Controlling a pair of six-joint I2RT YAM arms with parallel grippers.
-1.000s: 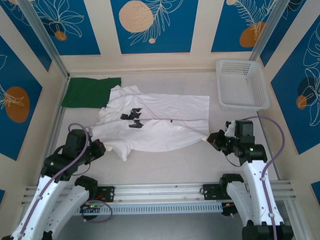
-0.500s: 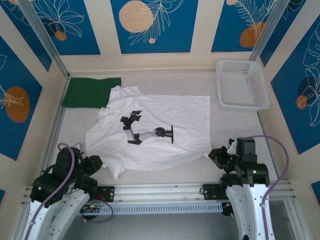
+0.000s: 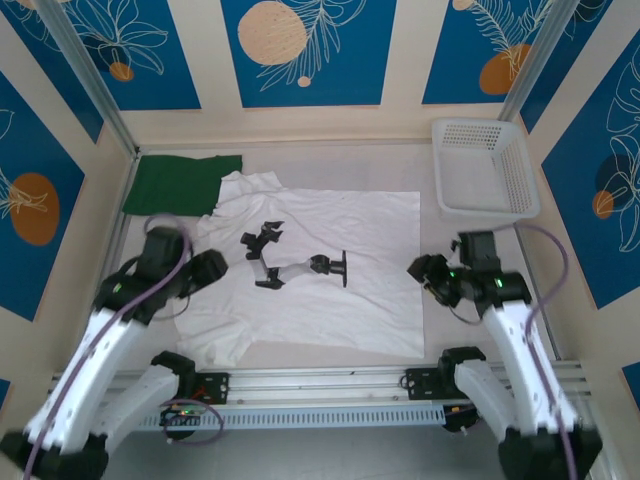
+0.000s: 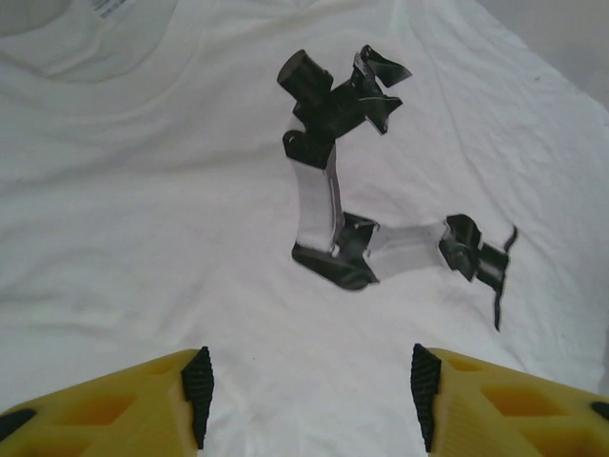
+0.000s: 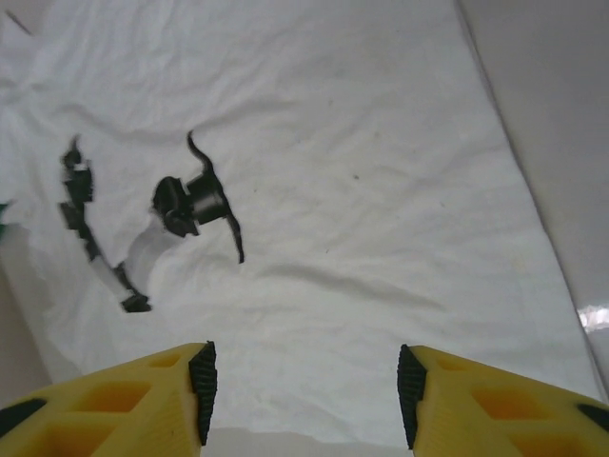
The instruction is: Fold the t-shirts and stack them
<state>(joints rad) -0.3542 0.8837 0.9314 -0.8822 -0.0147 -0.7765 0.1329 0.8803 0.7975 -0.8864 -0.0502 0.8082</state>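
The white t-shirt (image 3: 330, 300) lies spread flat on the table, its black printed marks (image 3: 290, 262) facing up. Beyond its collar, at the far left, lies the dark green t-shirt (image 3: 178, 183), folded. My left gripper (image 3: 207, 270) hovers over the white shirt's left side, open, with nothing between its pads (image 4: 198, 395); below it I see the white t-shirt (image 4: 171, 238) and its print (image 4: 333, 181). My right gripper (image 3: 422, 272) hangs at the shirt's right edge, open and empty. In its wrist view the right gripper (image 5: 304, 392) looks down on the white t-shirt (image 5: 362, 190).
A white mesh basket (image 3: 482, 168) stands at the back right corner. Bare table (image 5: 552, 114) runs along the shirt's right edge. The aluminium rail (image 3: 320, 380) with the arm bases lies just past the shirt's near hem.
Both grippers drew the white t-shirt's lower half toward the near edge, spreading it flat. They then opened, let go, and moved back over the shirt's left and right sides.
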